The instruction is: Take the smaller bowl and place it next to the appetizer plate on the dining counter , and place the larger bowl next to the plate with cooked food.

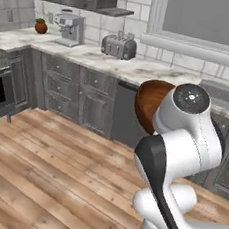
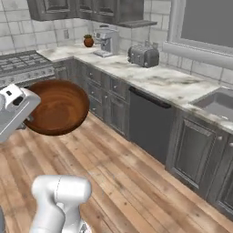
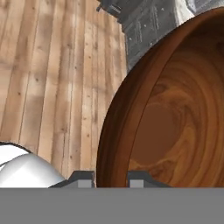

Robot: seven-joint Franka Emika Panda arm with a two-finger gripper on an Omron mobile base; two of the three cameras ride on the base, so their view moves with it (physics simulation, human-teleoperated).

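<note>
Claw point(image 3: 112, 178) clamped on the rim of the larger bowl point(image 2: 59, 108), one fingertip point(image 3: 84, 178) outside the wall, the other inside. Bowl held up in the air, tipped on its side above the wood floor point(image 1: 45, 169), well clear of the marble worktop point(image 2: 159, 79). On that worktop, toaster point(image 2: 143, 55) beside coffee machine point(image 2: 105, 41).

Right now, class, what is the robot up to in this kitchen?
The robot arm is carrying the larger bowl, a deep reddish-brown one, in the air above the wooden floor. Its claw is shut on the bowl's rim, one finger outside the wall and one inside. The bowl is tipped on its side, its opening facing outward. Behind it runs the wall counter with a toaster and coffee machine.
</note>
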